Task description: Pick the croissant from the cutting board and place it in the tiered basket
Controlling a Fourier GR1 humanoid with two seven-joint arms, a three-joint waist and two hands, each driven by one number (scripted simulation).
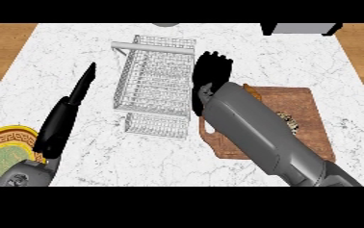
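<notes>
The white wire tiered basket [153, 78] stands at mid counter. Right of it lies the brown wooden cutting board [305, 107]. My right forearm crosses the board and hides most of it. An orange-brown piece [252, 93] shows at the forearm's upper edge and a speckled brown piece [289, 121] further right along that edge; I cannot tell which of them is the croissant. My right hand [212, 75] is beside the basket's right edge, fingers straight and pointing away, with nothing seen in it. My left hand [58, 123] rests open at the left, fingers straight.
A yellow-rimmed plate [16, 143] sits at the lower left, partly under my left wrist. A grey appliance [302, 28] stands at the back right, and a small grey object [166, 24] at the counter's far edge. Wooden floor shows beyond both counter sides.
</notes>
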